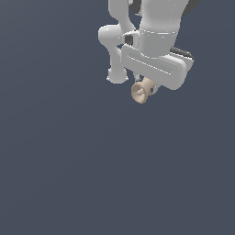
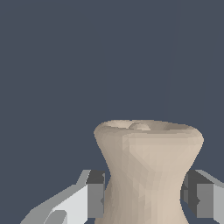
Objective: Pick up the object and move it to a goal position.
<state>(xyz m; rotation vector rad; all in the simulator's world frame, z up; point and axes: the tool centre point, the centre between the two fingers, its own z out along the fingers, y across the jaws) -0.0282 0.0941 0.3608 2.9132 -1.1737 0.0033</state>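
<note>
Claw (image 2: 143, 197) was clamped on the spool (image 2: 146, 168) — pads (image 2: 95, 194) pressed against both sides of its narrow waist. Spool hung under the arm (image 1: 153, 50) in the upper right of the exterior frame. Grasp looked done — carry to the goal remained; no goal marker visible.

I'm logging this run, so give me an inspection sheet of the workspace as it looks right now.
Surface: plain dark grey-blue ground, bare where visible.
Job's things: beige spool sits between the claw's pads at its narrow waist; flared end points to the top of the wrist view.
Clutter: nothing seen.
Grippers: white claw, one pad on each side of the spool; looks shut on it.
Cables: nothing seen.
Surroundings: white arm at the top of the exterior view; no goal marker seen.
</note>
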